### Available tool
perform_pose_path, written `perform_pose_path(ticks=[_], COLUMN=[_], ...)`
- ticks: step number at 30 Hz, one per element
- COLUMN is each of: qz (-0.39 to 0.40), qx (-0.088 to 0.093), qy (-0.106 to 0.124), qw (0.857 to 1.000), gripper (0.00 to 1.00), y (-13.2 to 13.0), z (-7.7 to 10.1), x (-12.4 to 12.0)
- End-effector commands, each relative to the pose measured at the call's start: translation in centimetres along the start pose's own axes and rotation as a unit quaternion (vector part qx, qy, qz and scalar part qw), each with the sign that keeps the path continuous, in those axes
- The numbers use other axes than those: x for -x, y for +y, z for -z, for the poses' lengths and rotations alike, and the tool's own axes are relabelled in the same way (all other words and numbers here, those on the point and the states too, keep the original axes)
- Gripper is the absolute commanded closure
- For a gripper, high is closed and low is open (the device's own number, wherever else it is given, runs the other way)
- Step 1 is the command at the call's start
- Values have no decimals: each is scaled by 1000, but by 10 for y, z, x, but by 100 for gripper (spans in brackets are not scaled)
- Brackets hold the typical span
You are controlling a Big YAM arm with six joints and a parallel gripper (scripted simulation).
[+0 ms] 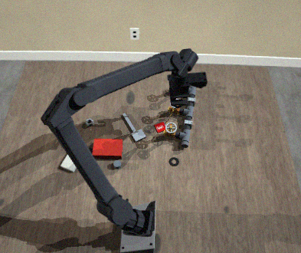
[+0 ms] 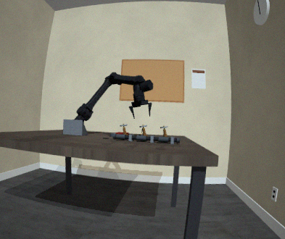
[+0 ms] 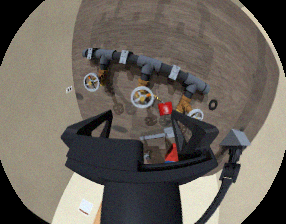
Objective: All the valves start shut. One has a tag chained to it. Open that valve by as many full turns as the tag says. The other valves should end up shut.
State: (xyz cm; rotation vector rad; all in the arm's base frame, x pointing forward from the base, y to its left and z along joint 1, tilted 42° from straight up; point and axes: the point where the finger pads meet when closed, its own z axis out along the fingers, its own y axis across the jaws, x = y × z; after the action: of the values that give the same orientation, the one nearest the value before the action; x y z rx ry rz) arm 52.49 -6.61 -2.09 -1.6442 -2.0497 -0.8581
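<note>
A grey pipe (image 1: 186, 123) lies on the wooden table and carries three valves with round handwheels. In the side view they stand in a row: left (image 2: 124, 127), middle (image 2: 143, 127) and right (image 2: 164, 128). A red tag (image 1: 159, 127) lies beside the handwheel (image 1: 170, 127) nearest the pipe's front end. It also shows in the wrist view (image 3: 166, 106), between two handwheels (image 3: 141, 96) (image 3: 195, 115). I cannot read the number on it. My gripper (image 2: 141, 110) is open and empty. It hangs fingers down, well above the valves, about over the middle one. In the overhead view my wrist (image 1: 181, 93) hides the two farther valves.
A red block (image 1: 107, 148), a grey T-shaped piece (image 1: 132, 128), a small nut (image 1: 89, 120), a grey stub (image 1: 117, 164) and a white block (image 1: 68, 164) lie left of the pipe. A black ring (image 1: 174, 161) lies in front of it. My base (image 1: 139, 230) stands at the near edge.
</note>
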Motion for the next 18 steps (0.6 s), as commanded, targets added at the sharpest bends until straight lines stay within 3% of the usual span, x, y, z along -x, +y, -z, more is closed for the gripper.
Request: perform_pose_path(ticks=[1, 18], qz=[-7, -8], qx=[4, -2], qy=[-5, -1], qw=[1000, 1000], gripper=[0, 0], y=[3, 2], z=[0, -27], x=[1, -1])
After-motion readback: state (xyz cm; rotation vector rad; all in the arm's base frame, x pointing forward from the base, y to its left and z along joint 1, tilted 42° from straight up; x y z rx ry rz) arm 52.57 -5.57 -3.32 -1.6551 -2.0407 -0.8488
